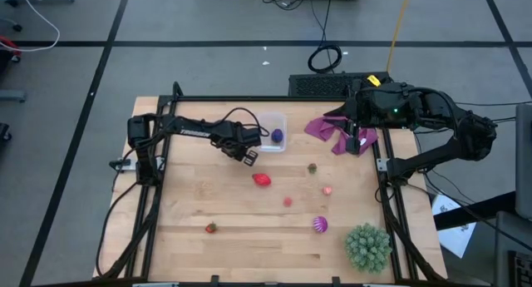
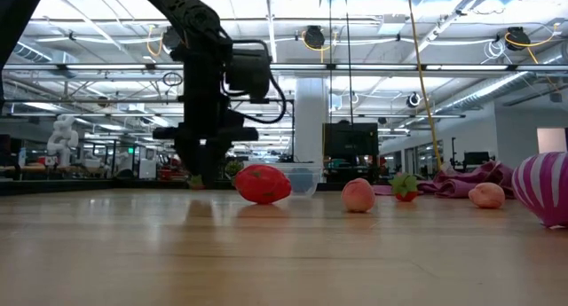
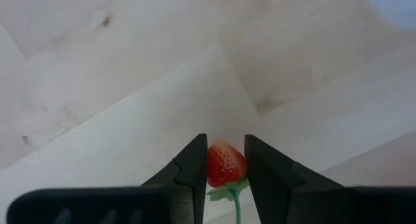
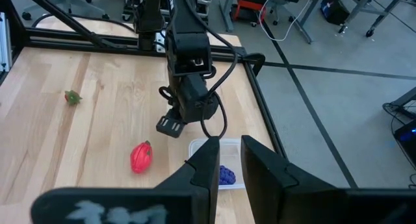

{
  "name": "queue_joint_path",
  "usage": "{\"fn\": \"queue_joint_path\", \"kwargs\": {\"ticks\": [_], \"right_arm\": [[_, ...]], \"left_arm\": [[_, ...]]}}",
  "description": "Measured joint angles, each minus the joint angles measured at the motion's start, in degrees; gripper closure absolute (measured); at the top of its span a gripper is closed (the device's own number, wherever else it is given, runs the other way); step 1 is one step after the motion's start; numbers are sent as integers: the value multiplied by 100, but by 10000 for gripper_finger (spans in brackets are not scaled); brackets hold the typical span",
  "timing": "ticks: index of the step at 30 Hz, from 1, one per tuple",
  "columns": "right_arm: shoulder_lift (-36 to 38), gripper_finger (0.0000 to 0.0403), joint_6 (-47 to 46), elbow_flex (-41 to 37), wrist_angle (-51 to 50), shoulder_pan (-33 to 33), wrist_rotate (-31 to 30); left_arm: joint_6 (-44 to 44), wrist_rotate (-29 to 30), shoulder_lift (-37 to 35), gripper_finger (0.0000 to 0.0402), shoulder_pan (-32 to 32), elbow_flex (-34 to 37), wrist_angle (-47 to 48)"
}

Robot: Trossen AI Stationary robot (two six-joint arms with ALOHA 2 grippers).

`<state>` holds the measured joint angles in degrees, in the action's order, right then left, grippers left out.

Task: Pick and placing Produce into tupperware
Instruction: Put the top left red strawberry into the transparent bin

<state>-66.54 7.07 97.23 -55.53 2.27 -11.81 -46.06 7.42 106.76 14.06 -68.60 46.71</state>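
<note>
My left gripper [image 1: 247, 154] [image 3: 225, 138] hangs just left of the tupperware [image 1: 271, 121], fingers pointing down and shut on a small red strawberry [image 3: 224, 164]. The tupperware, a clear container, stands on the table's far middle with a blue-purple piece [image 1: 277, 136] inside. On the wood lie a red piece [image 1: 262, 180], a brownish piece [image 1: 312, 167], a pink piece [image 1: 327, 190], a small red piece [image 1: 288, 201], the striped magenta ball [image 1: 320, 225] and another strawberry [image 1: 210, 228]. My right gripper [image 1: 359, 145] [image 4: 229, 141] waits over the purple cloth, narrowly open. My left gripper pinches the strawberry by its two sides [image 3: 213, 167] between both fingers [image 3: 192, 169], coming from above and pointing down. Its green stalk end [image 3: 227, 193] points back toward the wrist. The berry looks lifted clear of the wood.
A purple cloth [image 1: 332, 131] lies at the far right under my right arm. The large green spiky ball [image 1: 367, 245] sits at the near right corner. A black frame [image 1: 166, 97] edges the table; bare wood lies in the near left part.
</note>
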Motion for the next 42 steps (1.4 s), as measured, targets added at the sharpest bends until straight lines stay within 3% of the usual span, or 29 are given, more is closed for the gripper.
{"fn": "queue_joint_path", "kwargs": {"ticks": [8, 16, 24, 34, 42], "right_arm": [[0, 346, 2, 0, -2, 0, -1], [0, 346, 2, 0, -4, 0, -2], [-1, 346, 2, 0, -2, -1, -2], [-2, 346, 38, 0, 147, -1, 0], [-4, 346, 149, 2, 221, 4, -7]], "left_arm": [[209, 2, -2, 309, -54, -689, 481], [426, 9, -8, 309, -192, -1860, 1445], [959, 9, -13, 309, -267, -2763, 1203], [1446, 1, 200, 309, -86, -2859, 377], [1539, -477, 869, 309, 287, -2850, 206]]}}
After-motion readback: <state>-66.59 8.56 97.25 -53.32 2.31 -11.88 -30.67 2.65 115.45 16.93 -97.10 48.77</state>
